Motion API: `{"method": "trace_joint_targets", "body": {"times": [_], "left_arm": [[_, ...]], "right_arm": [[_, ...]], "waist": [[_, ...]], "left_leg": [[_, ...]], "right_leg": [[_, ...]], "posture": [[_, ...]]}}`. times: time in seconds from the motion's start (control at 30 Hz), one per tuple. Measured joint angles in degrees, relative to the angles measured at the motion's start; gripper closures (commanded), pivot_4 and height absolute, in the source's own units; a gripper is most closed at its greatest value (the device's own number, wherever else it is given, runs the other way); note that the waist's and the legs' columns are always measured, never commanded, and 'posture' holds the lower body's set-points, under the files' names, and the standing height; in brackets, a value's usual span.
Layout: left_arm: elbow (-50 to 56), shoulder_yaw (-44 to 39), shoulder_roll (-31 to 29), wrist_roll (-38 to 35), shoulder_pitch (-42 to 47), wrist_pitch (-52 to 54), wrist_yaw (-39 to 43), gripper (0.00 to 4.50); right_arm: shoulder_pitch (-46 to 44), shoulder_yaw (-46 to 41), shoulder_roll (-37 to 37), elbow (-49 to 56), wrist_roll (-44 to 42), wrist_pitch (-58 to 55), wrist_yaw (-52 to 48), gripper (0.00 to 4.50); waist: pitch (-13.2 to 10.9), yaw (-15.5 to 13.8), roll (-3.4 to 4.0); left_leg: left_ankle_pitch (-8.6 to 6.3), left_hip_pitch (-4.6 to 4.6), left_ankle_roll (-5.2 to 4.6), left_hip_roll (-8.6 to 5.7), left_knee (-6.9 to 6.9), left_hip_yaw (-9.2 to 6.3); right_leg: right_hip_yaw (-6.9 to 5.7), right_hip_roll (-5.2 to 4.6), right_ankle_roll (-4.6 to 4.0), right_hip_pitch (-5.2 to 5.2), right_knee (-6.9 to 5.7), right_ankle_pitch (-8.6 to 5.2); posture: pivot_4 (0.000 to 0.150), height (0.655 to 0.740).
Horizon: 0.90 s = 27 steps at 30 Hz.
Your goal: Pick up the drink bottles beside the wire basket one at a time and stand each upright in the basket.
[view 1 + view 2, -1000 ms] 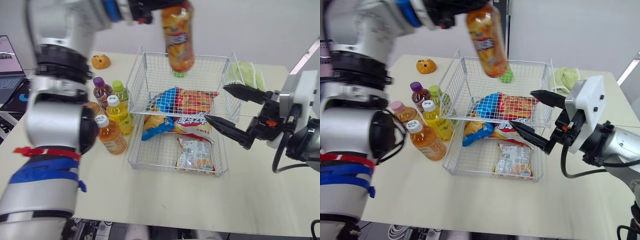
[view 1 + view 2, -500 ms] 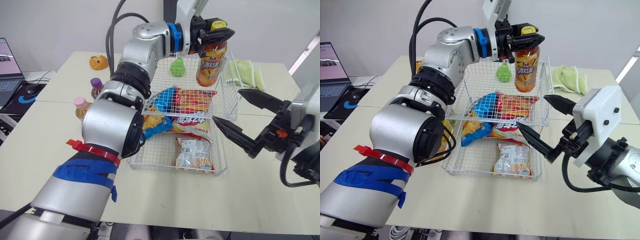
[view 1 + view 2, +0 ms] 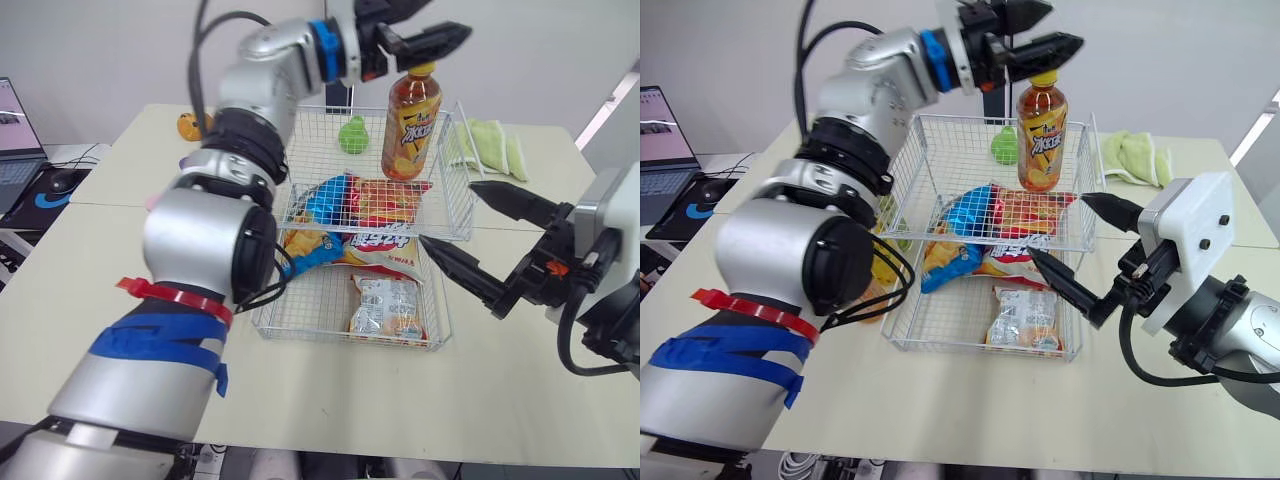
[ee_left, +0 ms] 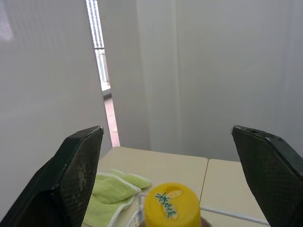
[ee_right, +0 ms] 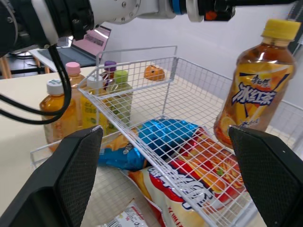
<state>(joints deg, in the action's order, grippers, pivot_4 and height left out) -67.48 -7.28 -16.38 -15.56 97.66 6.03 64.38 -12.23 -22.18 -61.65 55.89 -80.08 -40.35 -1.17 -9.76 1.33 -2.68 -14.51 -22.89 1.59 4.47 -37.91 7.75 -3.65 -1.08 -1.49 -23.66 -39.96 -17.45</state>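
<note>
Bottle [image 3: 410, 125] upright in basket [image 3: 330, 340] far corner (yellow cap). Left gripper [image 4: 165, 132] spread, just above cap. Right gripper [image 3: 450, 213] spread beside basket.

The bottle [image 5: 250, 97] standing toward the far right corner of the wire basket [image 3: 912, 170] wears an orange label with blue characters reading 冰红茶. Its yellow cap [image 4: 171, 206] bears a small green mark, too small to read. The red snack bag [image 5: 187, 182] in the basket shows big white characters I can't make out.
</note>
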Motion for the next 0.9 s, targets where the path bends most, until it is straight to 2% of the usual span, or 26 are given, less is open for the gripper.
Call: {"method": "trace_joint_targets", "body": {"times": [0.2,0.4,0.53,0.7,0.83,0.9], "left_arm": [[13.6,-2.6,-10.5,-2.2,-11.6,7.4,1.4,0.04],[41.6,-9.9,-22.1,-7.3,-33.9,19.9,-4.5,0.04],[63.5,-21.8,-26.7,-13.0,-51.5,30.0,-13.7,0.04],[84.9,-37.6,-25.0,-19.8,-75.2,39.7,-21.3,0.04],[99.5,-50.2,-14.6,-26.3,-97.5,44.0,-26.4,0.04],[101.8,-52.0,-11.0,-27.7,-103.8,44.1,-27.5,0.04]], "right_arm": [[-7.6,7.8,0.3,-5.1,3.9,0.3,-12.1,0.00],[-15.7,16.9,4.8,-13.9,11.6,1.0,-25.9,0.00],[-22.2,22.4,10.8,-20.9,16.9,2.1,-35.0,0.00],[-26.9,26.9,15.9,-27.4,22.2,2.6,-43.3,0.00],[-29.4,28.7,19.5,-31.3,26.3,3.3,-48.5,0.00],[-29.5,29.0,20.5,-32.4,27.5,3.5,-49.7,0.00]], "waist": [[0.0,0.7,0.07],[0.0,0.6,0.07],[0.1,0.5,0.04],[0.1,0.2,-0.05],[0.2,0.3,-0.15],[0.3,0.1,-0.28]], "left_leg": [[0.01,0.11,0.01,0.07,-0.08,0.00],[0.02,0.03,0.03,0.11,-0.14,-0.05],[0.01,0.07,0.01,0.08,-0.17,-0.09],[0.02,0.06,0.01,0.10,-0.18,-0.25],[0.00,0.20,-0.02,0.06,-0.17,-0.31],[0.00,0.19,-0.02,0.07,-0.17,-0.43]], "right_leg": [[0.04,0.01,-0.02,0.07,-0.09,0.01],[0.09,0.01,-0.03,0.06,-0.07,0.02],[0.15,-0.03,-0.04,0.15,-0.06,0.02],[-0.01,-0.03,-0.04,0.22,-0.05,0.03],[0.00,-0.07,-0.04,0.42,-0.03,0.03],[-0.13,-0.07,-0.05,0.45,-0.05,0.03]], "posture": [[0.150,0.7400],[0.150,0.7400],[0.150,0.7400],[0.150,0.7400],[0.150,0.7400],[0.150,0.7400]]}}
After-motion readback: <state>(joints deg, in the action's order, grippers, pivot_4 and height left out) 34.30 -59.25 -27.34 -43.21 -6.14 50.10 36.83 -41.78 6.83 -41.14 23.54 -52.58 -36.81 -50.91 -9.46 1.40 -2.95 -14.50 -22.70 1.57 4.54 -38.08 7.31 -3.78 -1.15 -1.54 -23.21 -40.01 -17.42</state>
